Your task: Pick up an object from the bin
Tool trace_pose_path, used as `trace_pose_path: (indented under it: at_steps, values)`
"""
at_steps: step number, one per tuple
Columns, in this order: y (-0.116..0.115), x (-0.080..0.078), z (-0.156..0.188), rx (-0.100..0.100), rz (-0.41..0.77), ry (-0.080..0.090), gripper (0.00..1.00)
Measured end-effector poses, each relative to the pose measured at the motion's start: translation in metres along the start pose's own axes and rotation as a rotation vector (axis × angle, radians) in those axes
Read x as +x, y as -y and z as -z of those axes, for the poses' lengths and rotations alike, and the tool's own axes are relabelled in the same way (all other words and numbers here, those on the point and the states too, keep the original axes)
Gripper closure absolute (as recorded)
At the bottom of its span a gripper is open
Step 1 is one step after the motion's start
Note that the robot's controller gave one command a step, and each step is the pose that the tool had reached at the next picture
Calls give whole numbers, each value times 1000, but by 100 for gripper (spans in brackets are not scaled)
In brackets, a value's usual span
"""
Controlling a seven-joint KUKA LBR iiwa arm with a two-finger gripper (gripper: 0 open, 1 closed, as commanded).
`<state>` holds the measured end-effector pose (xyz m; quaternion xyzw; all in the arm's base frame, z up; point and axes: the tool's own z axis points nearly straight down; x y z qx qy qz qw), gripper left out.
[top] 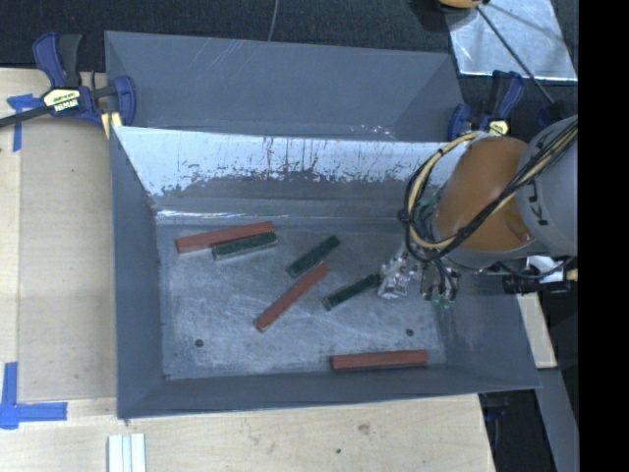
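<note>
In the grey bin [138,293], we see, from the left, a long red-brown bar [225,237] touching a short green bar [245,248]. At centre lie a slanted red-brown bar [292,298] and a tilted green bar [314,256]. At right, the end effector [398,281] hangs low just beside the right end of a dark green bar [352,291]. We cannot tell whether it is open or closed.

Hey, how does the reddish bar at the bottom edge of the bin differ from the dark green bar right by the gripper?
The reddish bar is brown-red and longer; the dark green bar is shorter. The reddish bar lies level along the near wall of the bin; the dark green bar slants, its upper end by the gripper. Both are slim, flat bars on the floor.
</note>
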<state>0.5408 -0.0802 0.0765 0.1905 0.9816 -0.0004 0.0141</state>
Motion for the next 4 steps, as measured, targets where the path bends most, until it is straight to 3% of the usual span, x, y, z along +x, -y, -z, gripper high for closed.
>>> trace_pose_path:
  at_steps: [1, 2, 3, 4]
  values:
    - [0, 2, -2, 1, 1, -9, 0]
    - [0, 2, -2, 2, 1, -9, 0]
    - [-47, -2, 1, -1, 16, 2, 100]
    - [-47, -2, 1, -1, 16, 2, 100]
